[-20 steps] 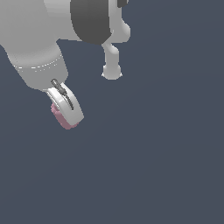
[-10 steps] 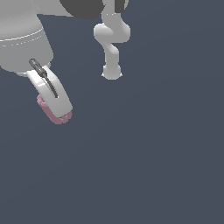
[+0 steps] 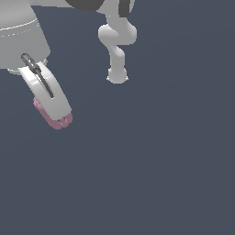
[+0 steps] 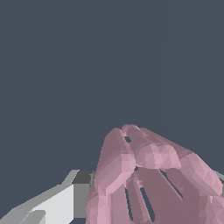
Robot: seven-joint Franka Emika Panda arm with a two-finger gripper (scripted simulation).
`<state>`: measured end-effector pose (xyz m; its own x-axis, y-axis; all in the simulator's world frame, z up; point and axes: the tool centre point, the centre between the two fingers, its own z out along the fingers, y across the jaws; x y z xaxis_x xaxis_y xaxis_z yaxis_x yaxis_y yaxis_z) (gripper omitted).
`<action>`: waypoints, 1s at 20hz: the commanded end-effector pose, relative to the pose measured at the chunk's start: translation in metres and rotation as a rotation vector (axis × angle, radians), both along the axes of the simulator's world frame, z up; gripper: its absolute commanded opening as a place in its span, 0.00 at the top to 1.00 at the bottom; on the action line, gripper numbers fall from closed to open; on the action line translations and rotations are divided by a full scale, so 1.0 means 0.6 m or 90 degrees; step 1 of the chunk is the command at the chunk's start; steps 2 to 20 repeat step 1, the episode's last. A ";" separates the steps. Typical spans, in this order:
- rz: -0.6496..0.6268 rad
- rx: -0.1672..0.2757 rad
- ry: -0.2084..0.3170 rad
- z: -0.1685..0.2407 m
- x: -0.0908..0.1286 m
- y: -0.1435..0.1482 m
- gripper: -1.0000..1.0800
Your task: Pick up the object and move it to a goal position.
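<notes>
from my console, both views arrive evenly lit and flat, the dark slate ground [image 3: 160, 174] showing no cast shadows and no glare. soft shading rounds the white arm [image 3: 117, 43], brighter on its upper faces. i see crisp, low-polygon edges throughout, no blur and no lens bending. in the wrist view the pink object [image 4: 148, 179] fills the lower right of the frame, faceted, sharply rendered.
</notes>
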<state>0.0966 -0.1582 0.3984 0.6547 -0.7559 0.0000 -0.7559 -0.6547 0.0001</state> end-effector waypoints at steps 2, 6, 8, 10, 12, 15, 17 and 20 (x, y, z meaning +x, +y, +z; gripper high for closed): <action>0.000 0.000 0.000 0.001 0.001 0.000 1.00; 0.000 0.000 0.000 0.001 0.001 0.000 1.00; 0.000 0.000 0.000 0.001 0.001 0.000 1.00; 0.000 0.000 0.000 0.001 0.001 0.000 1.00; 0.000 0.000 0.000 0.001 0.001 0.000 1.00; 0.000 0.000 0.000 0.001 0.001 0.000 1.00; 0.000 0.000 0.000 0.001 0.001 0.000 1.00; 0.000 0.000 0.000 0.001 0.001 0.000 1.00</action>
